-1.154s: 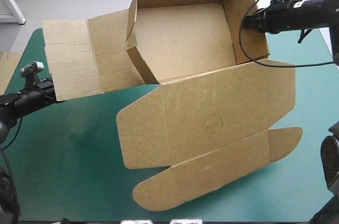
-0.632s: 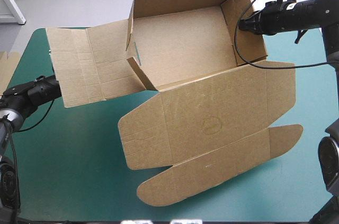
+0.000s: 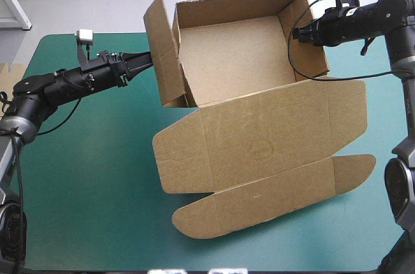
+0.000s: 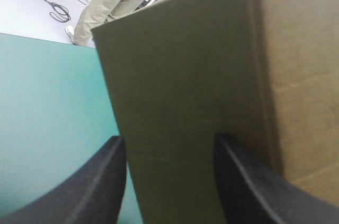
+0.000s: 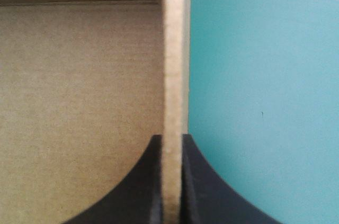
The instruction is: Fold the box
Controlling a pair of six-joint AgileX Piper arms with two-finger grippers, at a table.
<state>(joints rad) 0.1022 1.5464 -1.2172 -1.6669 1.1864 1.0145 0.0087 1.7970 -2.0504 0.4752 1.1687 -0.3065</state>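
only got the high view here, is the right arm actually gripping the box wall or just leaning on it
Observer: Gripping. In the right wrist view the right jaws are shut on the box, with the side wall running up edge-on between them.
Operator: and the left, has it pinched that raised flap
Observer: No. The left wrist view shows the left jaws open and standing apart. The flap has its broad face across the gap ahead of them.
Operator: is the right one straddling the wall
Observer: Yes. One black finger is on the box's inner side and the other is on the side of the teal-green cover.
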